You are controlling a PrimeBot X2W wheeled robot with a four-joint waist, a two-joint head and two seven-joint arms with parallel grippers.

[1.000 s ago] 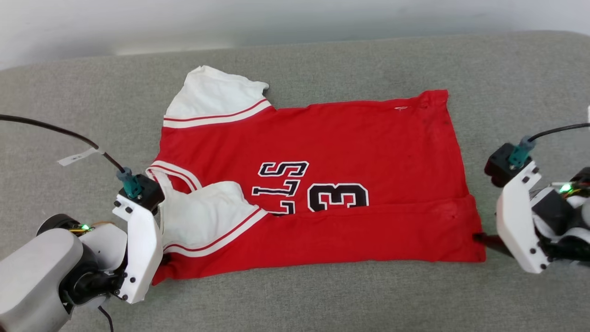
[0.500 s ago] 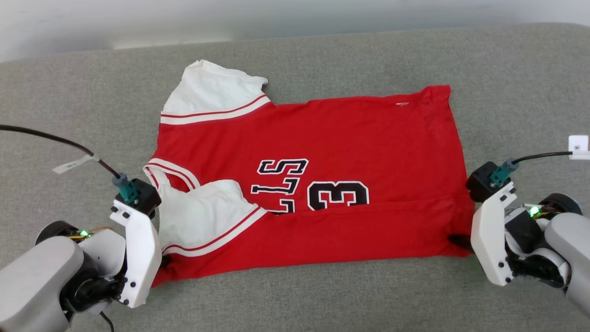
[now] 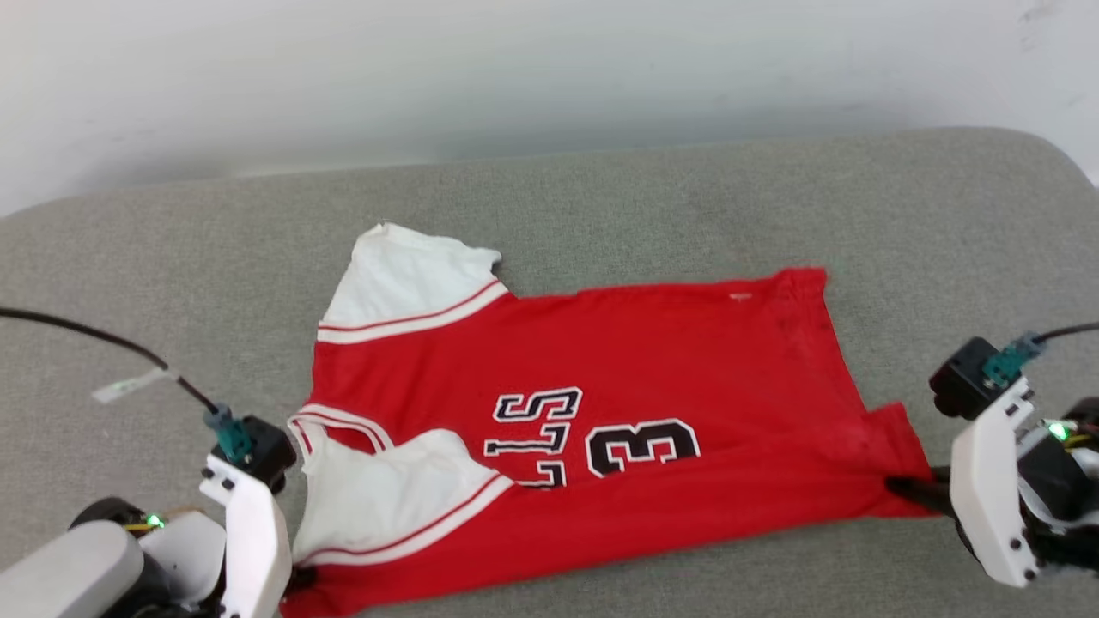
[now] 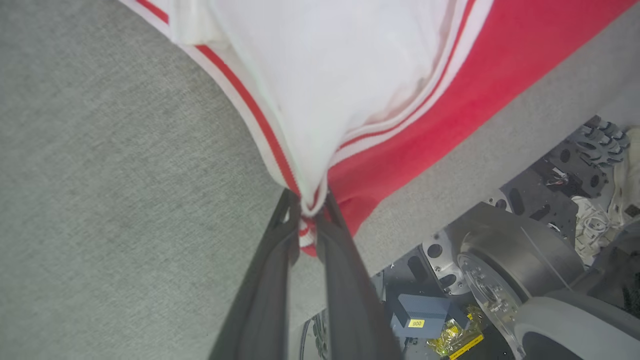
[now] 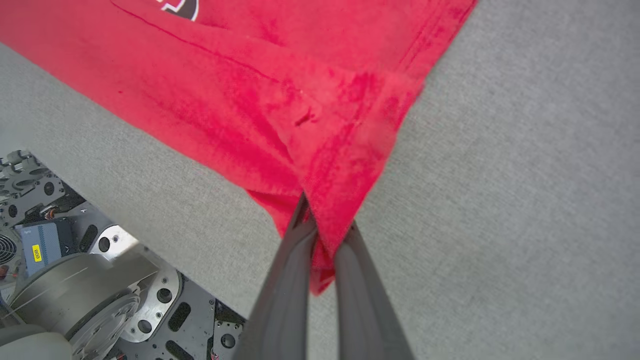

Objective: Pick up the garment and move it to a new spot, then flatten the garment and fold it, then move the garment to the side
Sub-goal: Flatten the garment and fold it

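Pinching the garment (image 3: 652,360), left hand (image 4: 308,204) and right hand (image 5: 326,220) point inward.

Worktop (image 3: 601,197): grey woven cloth cover, matte, fine even weave clear in both wrist views. Spans head view side to side. Far right corner rounded, far left edge curving down likewise. Far edge meeting wall (image 3: 515,77). Near edge straight, cloth wrapping over it, seen in wrist views. Wall white, lightly smudged, few small dark marks at upper right. Pale strip along wall foot at left.
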